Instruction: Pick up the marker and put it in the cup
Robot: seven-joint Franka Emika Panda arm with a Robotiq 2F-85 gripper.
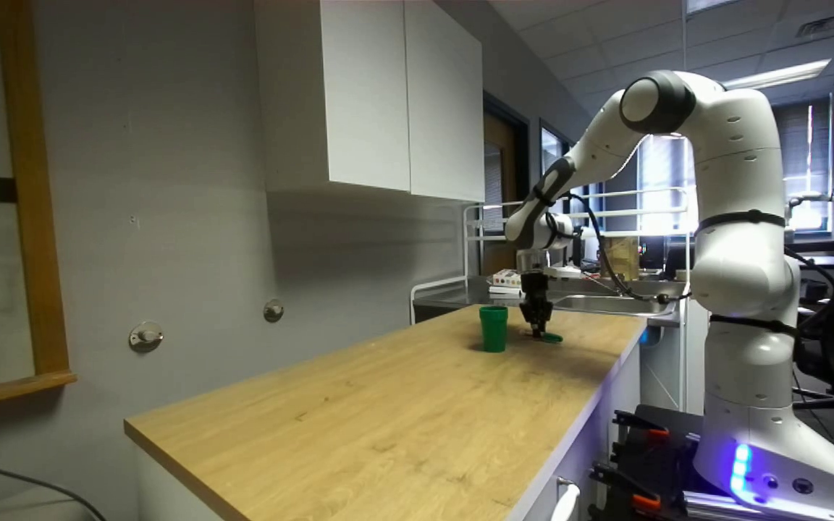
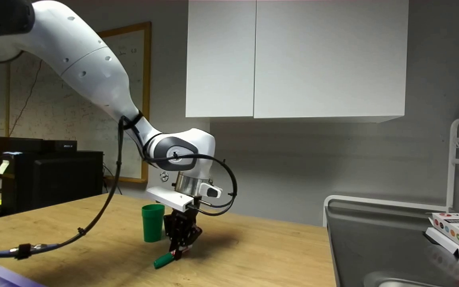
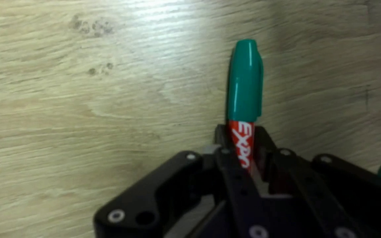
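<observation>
Pinching the marker [image 3: 244, 102] by its red part with the gripper [image 3: 242, 133], closed to the barrel's thickness. Holding it low at the wooden countertop [image 1: 359, 420]; impossible to say whether touching or slightly lifted. Visible in both exterior views near the upright green cup [image 2: 152, 223], outside of it.

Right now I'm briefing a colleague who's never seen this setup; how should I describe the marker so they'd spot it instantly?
Find the wooden countertop, then the black gripper pointing down at it, beside the green cup. Between the gripper's fingers lies the marker. Unlike the plain, upright cup, it is slim, with a green cap and a red label reading EXPO.
</observation>
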